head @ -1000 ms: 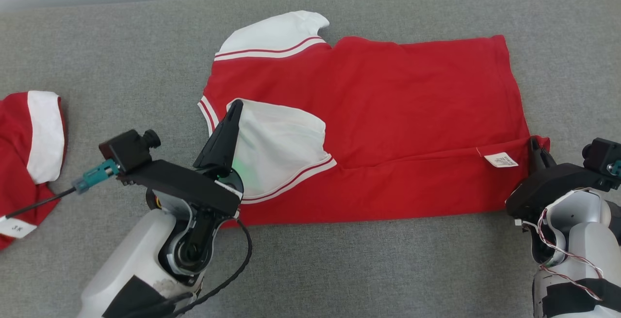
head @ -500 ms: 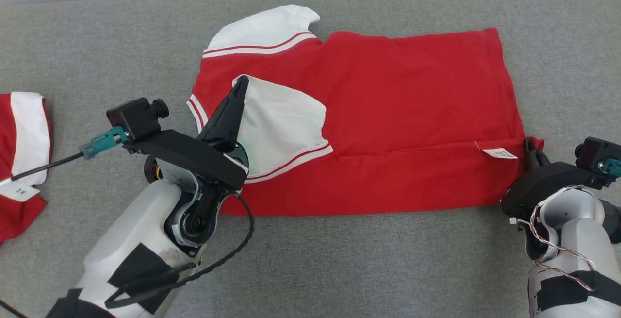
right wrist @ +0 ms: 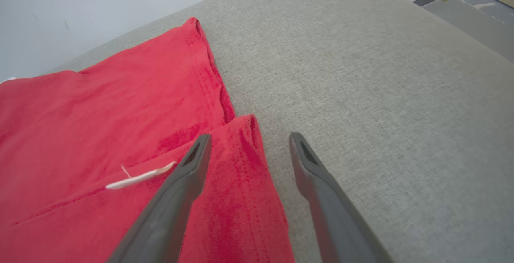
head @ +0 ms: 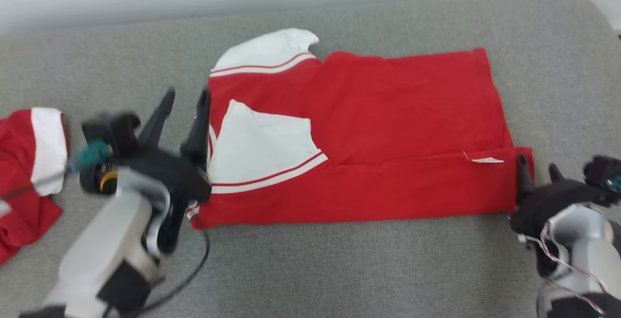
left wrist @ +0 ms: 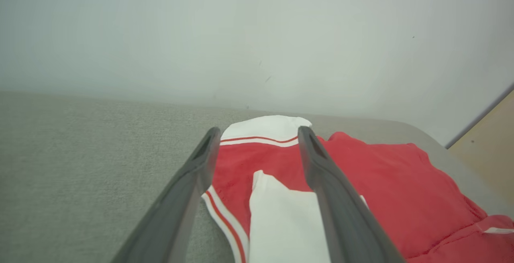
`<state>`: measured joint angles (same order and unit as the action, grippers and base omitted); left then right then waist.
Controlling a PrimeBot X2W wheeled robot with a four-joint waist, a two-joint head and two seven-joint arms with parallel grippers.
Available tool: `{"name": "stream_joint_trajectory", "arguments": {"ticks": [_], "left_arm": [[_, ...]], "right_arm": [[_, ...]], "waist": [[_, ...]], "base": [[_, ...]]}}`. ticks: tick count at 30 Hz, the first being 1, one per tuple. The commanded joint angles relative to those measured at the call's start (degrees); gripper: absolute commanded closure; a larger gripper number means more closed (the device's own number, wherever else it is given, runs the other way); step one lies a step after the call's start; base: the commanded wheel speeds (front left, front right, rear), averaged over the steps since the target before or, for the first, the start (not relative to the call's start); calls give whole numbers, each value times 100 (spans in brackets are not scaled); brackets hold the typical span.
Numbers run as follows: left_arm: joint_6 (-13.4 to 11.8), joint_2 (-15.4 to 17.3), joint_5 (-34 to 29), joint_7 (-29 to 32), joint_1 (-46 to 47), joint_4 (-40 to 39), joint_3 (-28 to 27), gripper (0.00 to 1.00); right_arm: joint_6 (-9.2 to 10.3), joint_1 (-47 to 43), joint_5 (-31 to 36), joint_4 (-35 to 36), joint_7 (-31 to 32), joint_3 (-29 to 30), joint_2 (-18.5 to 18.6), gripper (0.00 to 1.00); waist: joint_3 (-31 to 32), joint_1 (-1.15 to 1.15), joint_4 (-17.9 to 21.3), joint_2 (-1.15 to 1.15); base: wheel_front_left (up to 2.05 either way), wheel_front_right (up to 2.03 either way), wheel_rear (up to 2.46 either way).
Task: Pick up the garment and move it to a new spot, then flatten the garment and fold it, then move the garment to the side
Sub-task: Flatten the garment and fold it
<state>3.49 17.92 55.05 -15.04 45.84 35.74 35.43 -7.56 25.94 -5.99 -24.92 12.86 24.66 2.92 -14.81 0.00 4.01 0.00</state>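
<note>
The garment [head: 388, 119] is a red shirt with white, red-striped sleeves, lying flat on the grey cushion with its near long edge folded over the body. One white sleeve [head: 262, 148] lies folded onto the red front; the other [head: 264, 51] pokes out at the far left. My left gripper [head: 182, 99] stands open just off the shirt's left edge, holding nothing; in the left wrist view the garment [left wrist: 361, 182] lies beyond its spread fingers [left wrist: 325, 182]. My right gripper [head: 536, 170] is open at the shirt's near right corner [right wrist: 245, 166], with a white label [right wrist: 140, 178] beside it.
A second red and white garment [head: 29, 162] lies bunched at the cushion's left end. The grey cushion [head: 339, 269] has bare room in front of the shirt and to its right [right wrist: 381, 94]. A pale wall [left wrist: 257, 34] rises behind the cushion, and floor shows past its right end [right wrist: 474, 10].
Both grippers have opened and let go of the shirt. The left one has drawn back to the left off the white sleeve, which now lies flat. The camera has shifted too.
</note>
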Motion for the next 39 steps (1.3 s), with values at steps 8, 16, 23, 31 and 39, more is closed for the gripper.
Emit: {"name": "stream_joint_trajectory", "arguments": {"ticks": [8, 16, 23, 31, 39], "left_arm": [[-825, 393, -1172, 30, -1358, -245, 349, 0], [-1227, 446, -1263, 306, -1879, -433, 600, 0], [-1414, 296, -1273, 548, -1842, -344, 712, 0], [-1472, 156, -1234, 843, -1565, 162, 769, 0], [-1517, 21, -1024, 1622, -1524, 537, 854, 100]], "right_arm": [[15, -1163, 20, 1328, 613, 188, -9, 0], [15, -1612, -148, 1759, 734, 49, -9, 0], [15, -1579, -8, 1644, 626, -106, -9, 0], [15, -1385, -34, 1389, 489, -415, -8, 0], [15, -1253, 185, 1419, 510, -411, -9, 0]], "waist": [[738, 0, -129, 0], [863, 0, -46, 0], [830, 0, 51, 0], [659, 0, 163, 0], [383, 0, 174, 0]], "base": [[0, 0, 0], [0, 0, 0], [0, 0, 0], [0, 0, 0], [0, 0, 0]]}}
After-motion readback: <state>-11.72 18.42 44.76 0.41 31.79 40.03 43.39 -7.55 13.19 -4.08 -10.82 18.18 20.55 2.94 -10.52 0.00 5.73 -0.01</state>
